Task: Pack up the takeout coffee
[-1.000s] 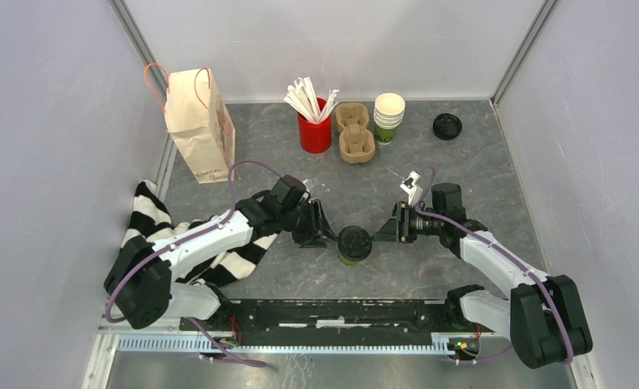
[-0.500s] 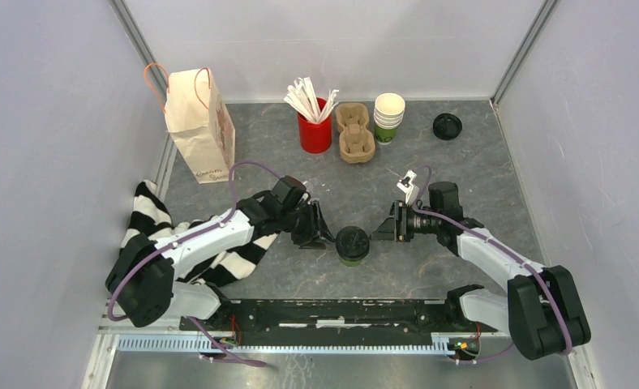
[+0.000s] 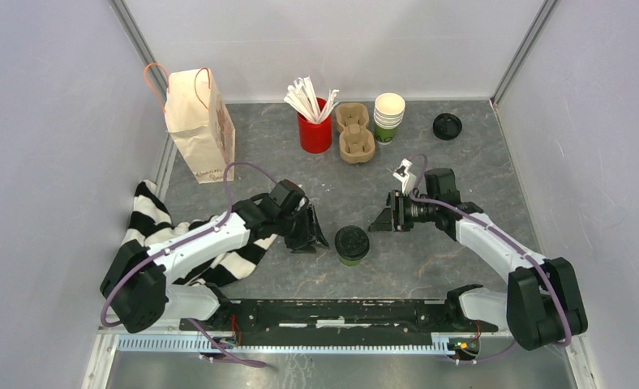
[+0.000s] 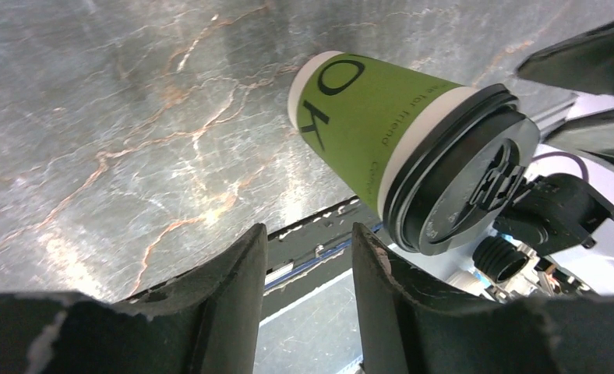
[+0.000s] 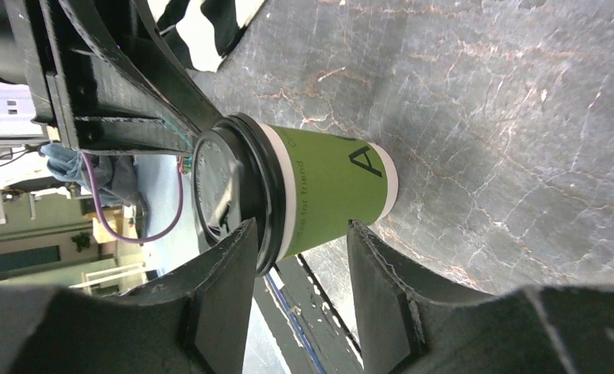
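Toward 6 o'clock on the grey, marble-veined table (image 3: pixel 478 174), the takeout coffee (image 3: pixel 352 244) stands upright between the 2 arms. Its long axis is vertical, base flat on the surface and lid up. The cup is a tapered cylinder of matte green paper with white bands at rim and foot. The round black plastic lid (image 4: pixel 461 184) is ridged and has a raised sip tab.

From above, the lid hides nearly all of the cup's side. The wrist views show large dark letters that curve out of sight, and the small print is only partly legible.

The left gripper (image 3: pixel 319 236) sits at the cup's 9 o'clock with its worn black fingers (image 4: pixel 231 294) spread and clear of the paper. The right gripper (image 3: pixel 379 224) sits near 2 o'clock with its jaws likewise parted, holding nothing.

A striped black-and-white cloth (image 3: pixel 148 215) lies partly beneath the left arm at 8 o'clock. Along 12 o'clock stand a brown paper bag (image 3: pixel 199 123), a red cup of wrapped straws (image 3: pixel 315 132), a pulp carrier (image 3: pixel 355 132), stacked cups (image 3: pixel 388 118) and a lone lid (image 3: pixel 447 126).
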